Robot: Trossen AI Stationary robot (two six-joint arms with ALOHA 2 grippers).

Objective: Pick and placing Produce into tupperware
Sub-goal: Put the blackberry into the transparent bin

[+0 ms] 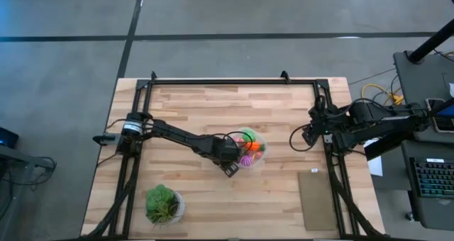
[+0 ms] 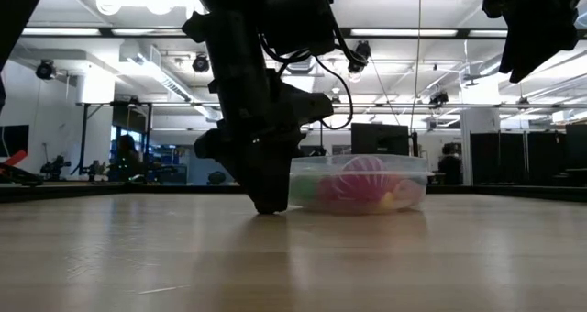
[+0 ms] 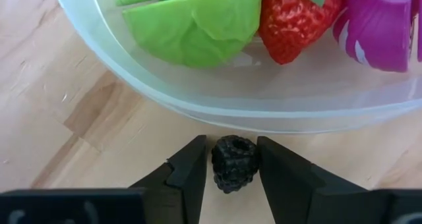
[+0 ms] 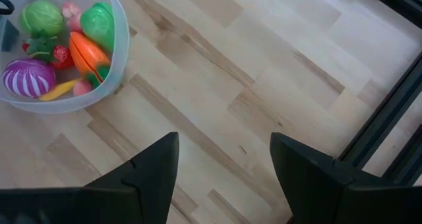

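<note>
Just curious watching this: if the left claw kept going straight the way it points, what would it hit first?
The small dark berry between the left gripper fingers, then probably the table top just beneath; depth is hard to judge.
</note>
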